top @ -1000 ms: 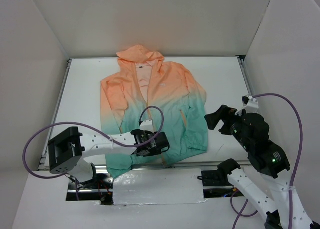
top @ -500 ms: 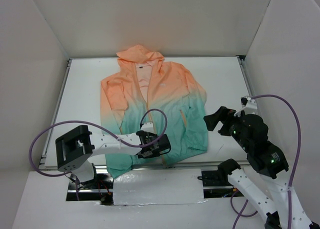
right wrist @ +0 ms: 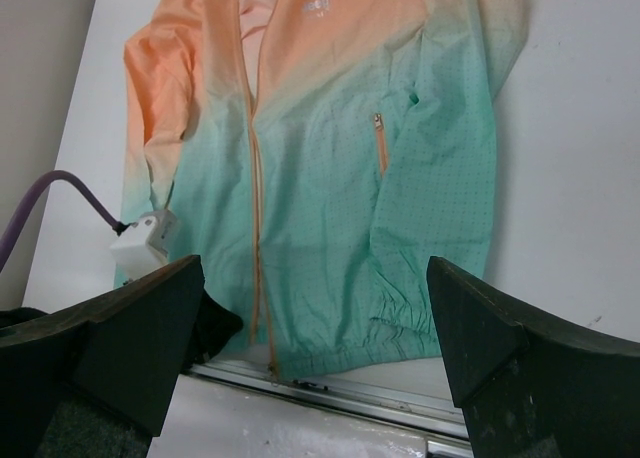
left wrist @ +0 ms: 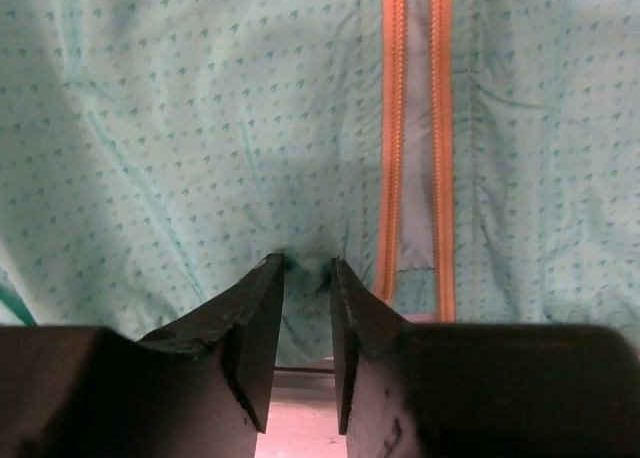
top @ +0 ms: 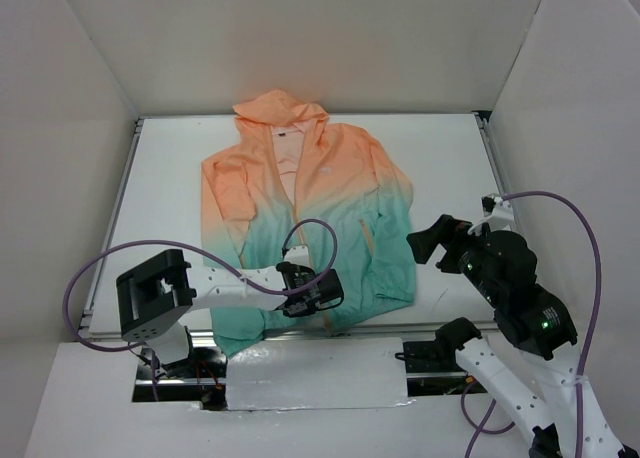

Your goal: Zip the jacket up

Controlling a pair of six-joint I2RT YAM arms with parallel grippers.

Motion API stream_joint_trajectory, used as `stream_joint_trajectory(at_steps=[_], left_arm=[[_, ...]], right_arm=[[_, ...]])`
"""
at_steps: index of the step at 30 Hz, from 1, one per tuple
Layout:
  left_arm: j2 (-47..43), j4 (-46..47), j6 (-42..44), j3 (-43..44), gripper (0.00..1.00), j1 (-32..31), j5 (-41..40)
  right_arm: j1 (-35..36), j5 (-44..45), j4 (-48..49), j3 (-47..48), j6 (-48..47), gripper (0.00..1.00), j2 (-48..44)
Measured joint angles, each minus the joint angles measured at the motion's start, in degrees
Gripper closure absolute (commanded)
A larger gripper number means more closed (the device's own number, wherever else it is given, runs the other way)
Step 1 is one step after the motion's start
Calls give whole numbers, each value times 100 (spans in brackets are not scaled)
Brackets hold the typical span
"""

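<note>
There's the jacket flat on the desk, hood far, hem near. The hem sits between the left jaws, zipper just right of them. The right jaws hang off the jacket's right side, jacket ahead-left of them.

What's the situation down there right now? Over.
Left gripper closing on jacket hem beside zipper. Right gripper wide open, beside the jacket. Zipper halves apart. Nothing blocking.

I read the jacket as thin matt cloth, finely dotted and softly wrinkled. Its zipper is ribbed orange tape. The left gripper looks like matt black plastic. The counter is smooth matt white, with crinkled shiny silver tape along its near edge.
</note>
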Motion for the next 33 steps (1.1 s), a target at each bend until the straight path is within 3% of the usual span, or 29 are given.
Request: stream_joint_trajectory(at_steps=[10,16,22,29,33], left_arm=[[-28,42,-7,-17,100,0,-17],[-382,59,11,-140,100,0,-61],[-1705,588,313,-807,100,0,-114],[-3427,1784,874,-1985,100,7,-26],[-4293,2559,1217,-2723,100,42,181]], right_arm=[[0,-33,9,-2,-7,0,-7],[0,-87,31,-24,-17,0,-7],[0,-398,179,-173,-4,0,11],[55,-1954,1215,-1064,116,12,699],[422,-2833,2118,-1926,472,17,1274]])
